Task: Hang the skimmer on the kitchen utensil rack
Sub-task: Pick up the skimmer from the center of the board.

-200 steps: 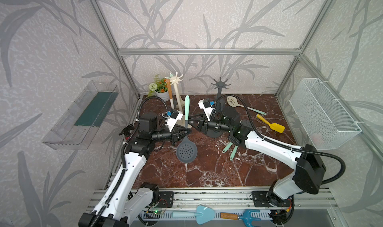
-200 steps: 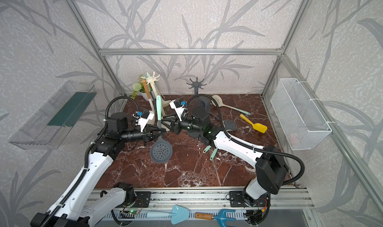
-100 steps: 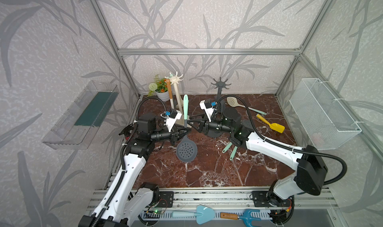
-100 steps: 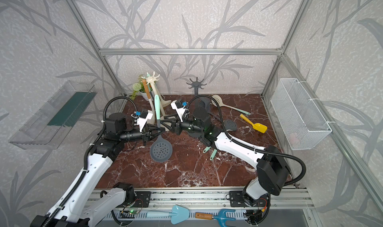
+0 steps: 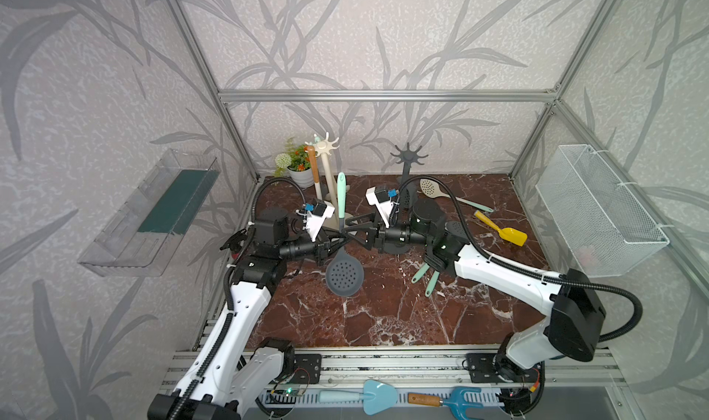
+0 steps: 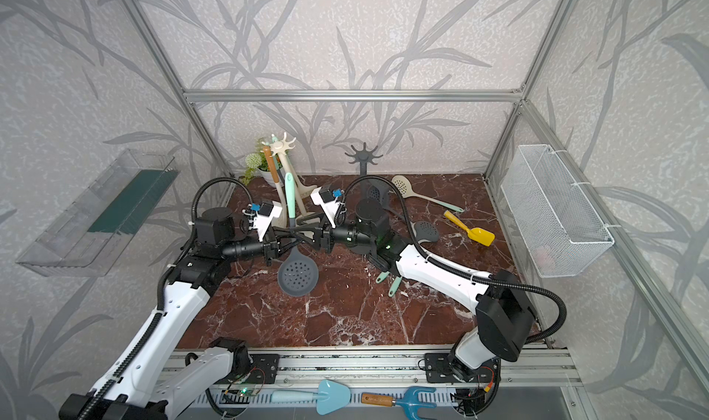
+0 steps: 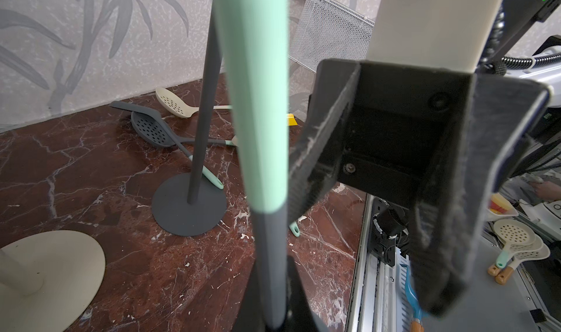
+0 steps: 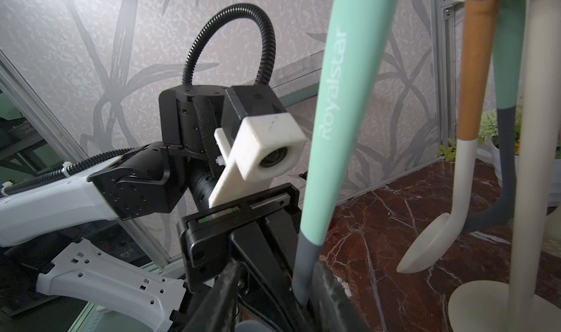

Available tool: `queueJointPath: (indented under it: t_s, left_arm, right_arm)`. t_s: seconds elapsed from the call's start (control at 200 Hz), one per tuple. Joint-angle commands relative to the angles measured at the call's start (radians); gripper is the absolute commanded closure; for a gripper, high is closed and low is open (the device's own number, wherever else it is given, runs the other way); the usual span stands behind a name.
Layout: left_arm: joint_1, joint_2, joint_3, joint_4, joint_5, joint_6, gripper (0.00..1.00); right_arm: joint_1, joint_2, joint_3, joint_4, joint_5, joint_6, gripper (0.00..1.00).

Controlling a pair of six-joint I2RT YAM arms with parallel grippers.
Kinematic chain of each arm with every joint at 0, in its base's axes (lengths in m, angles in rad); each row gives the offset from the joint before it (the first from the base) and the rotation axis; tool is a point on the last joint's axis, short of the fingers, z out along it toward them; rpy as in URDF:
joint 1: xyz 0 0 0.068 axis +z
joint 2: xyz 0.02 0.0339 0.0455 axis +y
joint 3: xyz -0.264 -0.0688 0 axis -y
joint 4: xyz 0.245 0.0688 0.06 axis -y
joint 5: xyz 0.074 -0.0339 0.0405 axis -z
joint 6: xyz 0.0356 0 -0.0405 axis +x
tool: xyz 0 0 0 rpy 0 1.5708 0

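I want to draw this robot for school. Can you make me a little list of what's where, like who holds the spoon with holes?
held: gray skimmer, upright, mint handle on top
holder: left gripper, shut on its gray shaft
helper: right gripper, jaws apart by the same shaft
racks: cream rack with a ladle hanging; dark gray rack to its right
lying on table: cream skimmer, yellow scoop
hung yet: no

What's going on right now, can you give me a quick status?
Left hand shut on skimmer, handle up, head down. Right hand open at its shaft. Not yet hung; cream utensil rack behind it carries other utensils.
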Motion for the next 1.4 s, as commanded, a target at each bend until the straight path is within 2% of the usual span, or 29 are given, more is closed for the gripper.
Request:
queueJointPath:
  t_s: [0.0, 0.34, 0.43, 0.54, 0.615, 0.655, 0.735, 0.785, 0.86, 0.935, 1.11, 1.285, 1.395]
  left_arm:
    - [0.004, -0.015, -0.012, 0.027, 0.027, -0.011, 1.0]
    - [0.003, -0.027, -0.01, 0.019, 0.036, -0.008, 1.0]
    - [0.003, -0.027, -0.009, 0.02, 0.036, -0.008, 1.0]
    - [0.003, -0.024, -0.01, 0.018, 0.034, -0.011, 1.0]
    - [0.003, -0.024, -0.009, 0.019, 0.024, -0.014, 1.0]
    - [0.003, -0.024, -0.009, 0.017, 0.01, -0.019, 1.0]
    - [0.002, -0.031, -0.007, 0.007, -0.013, -0.018, 0.73]
    - [0.0, -0.041, -0.008, 0.01, -0.047, -0.03, 0.61]
    - [-0.004, -0.059, -0.019, 0.025, -0.087, -0.055, 0.49]
    - [-0.013, -0.094, -0.051, 0.065, -0.148, -0.088, 0.44]
    - [-0.047, -0.157, -0.1, 0.093, -0.294, -0.109, 0.44]
    - [-0.127, -0.155, -0.133, 0.155, -0.413, -0.126, 0.53]
    - [-0.21, -0.145, -0.15, 0.188, -0.569, -0.122, 0.6]
  right_arm:
    - [0.005, 0.035, 0.06, 0.002, -0.019, -0.016, 0.59]
    - [0.001, 0.099, 0.138, -0.024, -0.01, -0.039, 0.63]
    - [-0.005, 0.108, 0.151, -0.014, -0.024, -0.034, 0.68]
    - [-0.005, 0.114, 0.167, -0.009, -0.026, -0.028, 0.83]
    - [-0.006, 0.115, 0.174, -0.006, -0.026, -0.021, 0.97]
    - [-0.006, 0.116, 0.172, -0.004, -0.022, -0.019, 1.0]
    - [-0.005, 0.113, 0.162, -0.005, -0.006, -0.022, 1.0]
    - [-0.006, 0.109, 0.154, -0.002, 0.01, -0.022, 1.0]
    - [-0.005, 0.103, 0.139, 0.008, 0.034, -0.016, 1.0]
    - [-0.005, 0.095, 0.121, 0.027, 0.06, -0.005, 1.0]
    - [0.002, 0.085, 0.118, 0.001, 0.142, -0.005, 1.0]
    - [0.03, 0.06, 0.107, -0.029, 0.254, -0.049, 1.0]
    - [0.046, 0.049, 0.1, -0.038, 0.29, -0.064, 1.0]
